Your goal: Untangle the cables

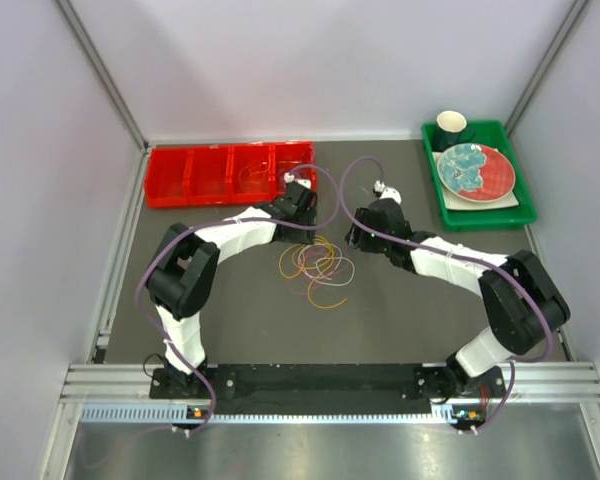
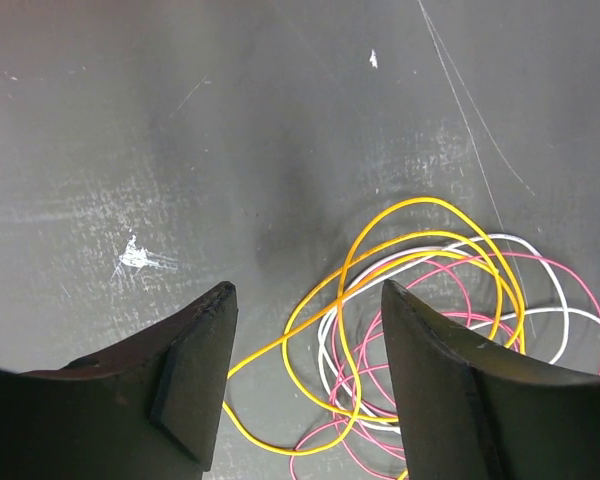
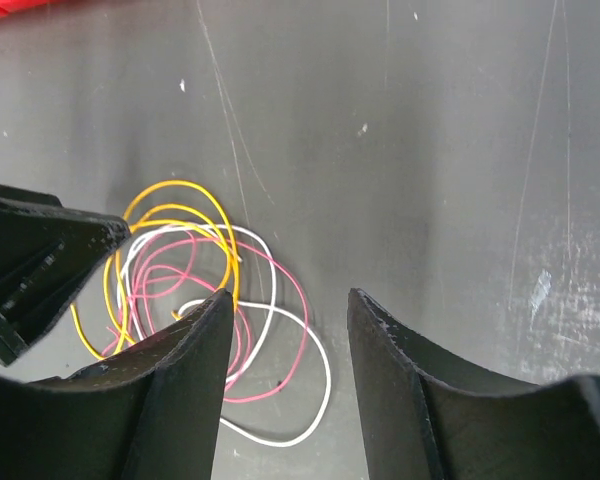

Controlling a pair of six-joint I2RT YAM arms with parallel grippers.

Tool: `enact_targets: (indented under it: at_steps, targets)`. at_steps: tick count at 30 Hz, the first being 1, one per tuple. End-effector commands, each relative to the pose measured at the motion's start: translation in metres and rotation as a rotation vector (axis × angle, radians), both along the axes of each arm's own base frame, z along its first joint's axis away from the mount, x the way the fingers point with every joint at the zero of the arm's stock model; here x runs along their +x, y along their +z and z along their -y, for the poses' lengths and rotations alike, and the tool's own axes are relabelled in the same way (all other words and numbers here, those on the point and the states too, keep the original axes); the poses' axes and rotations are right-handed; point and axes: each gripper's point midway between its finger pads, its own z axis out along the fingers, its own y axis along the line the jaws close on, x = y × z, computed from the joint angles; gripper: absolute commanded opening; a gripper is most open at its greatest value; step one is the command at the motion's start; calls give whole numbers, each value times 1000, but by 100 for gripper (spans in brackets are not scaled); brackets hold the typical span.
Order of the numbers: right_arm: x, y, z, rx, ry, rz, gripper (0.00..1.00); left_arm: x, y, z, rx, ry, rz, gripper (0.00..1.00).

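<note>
You have the cables lying in one loose heap on the dark surface, about midway between the two arms and a little nearer the bases than either claw. From above, the loops read as yellow, white and pink. They overlap one another, and one yellow strand curls out on the near side.

Your left claw hangs over the far left edge of the heap. In its wrist view the fingers stand well apart with nothing gripped. Several yellow, white and pink strands run along the surface across the gap between them. The rest of the tangle, yellow, white and pink, spreads to the right and passes partly behind the right-hand finger. You cannot tell from these views whether the tips touch the surface.

Your right claw sits just to the far right of the heap, apart from it. Its jaws are also parted, roughly half way, and they hold nothing; pink and white loops show in the gap. The loops lie to the left in that wrist view, partly hidden behind the left-hand finger, and the dark tip of the left claw shows at the left edge, just beside the yellow loops.

A red bin with compartments stands at the far left of the surface. A green tray at the far right holds a plate and a dark cup
</note>
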Motion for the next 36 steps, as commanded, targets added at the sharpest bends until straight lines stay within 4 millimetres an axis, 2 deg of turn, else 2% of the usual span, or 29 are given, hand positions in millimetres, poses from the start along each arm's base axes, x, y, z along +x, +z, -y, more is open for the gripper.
enact_targets:
  at_steps: [1, 9, 14, 17, 18, 20, 21, 23, 26, 29, 32, 35, 36]
  targets:
    - [12, 17, -11, 24, 3, 42, 49, -4, 2, -2, -5, -12, 10, 62]
    - [13, 16, -12, 21, 4, 39, 49, -11, -5, -4, -9, -20, -2, 56]
    - [13, 16, -12, 20, 5, 36, 48, -4, -3, 2, -17, -22, 4, 47]
    - [14, 16, -11, 18, 2, 35, 48, 2, -1, 6, -20, -24, 10, 36]
    - [14, 16, -12, 19, 4, 34, 48, 3, 0, 6, -17, -25, 14, 24]
    - [14, 15, -11, 17, 2, 34, 48, 9, 2, 10, -13, -25, 11, 9]
    - [14, 16, -12, 19, 4, 34, 48, 17, 11, 14, -21, -23, 29, 0]
    - [13, 15, -12, 15, 5, 33, 48, 19, 15, 13, -1, -22, 16, 0]
    - [14, 15, -12, 15, 5, 33, 48, 31, 48, 21, -22, -31, 72, 0]
    - [15, 15, -12, 14, 2, 34, 47, 40, 93, 22, -49, -23, 143, 0]
    - [15, 15, -10, 11, -4, 37, 47, 47, 148, 18, -76, 2, 252, 0]
    - [15, 16, -9, 13, -14, 43, 47, 51, 213, 14, -124, 2, 377, 0]
    - [15, 17, -8, 13, -19, 45, 47, 53, 242, 16, -151, 2, 431, 0]
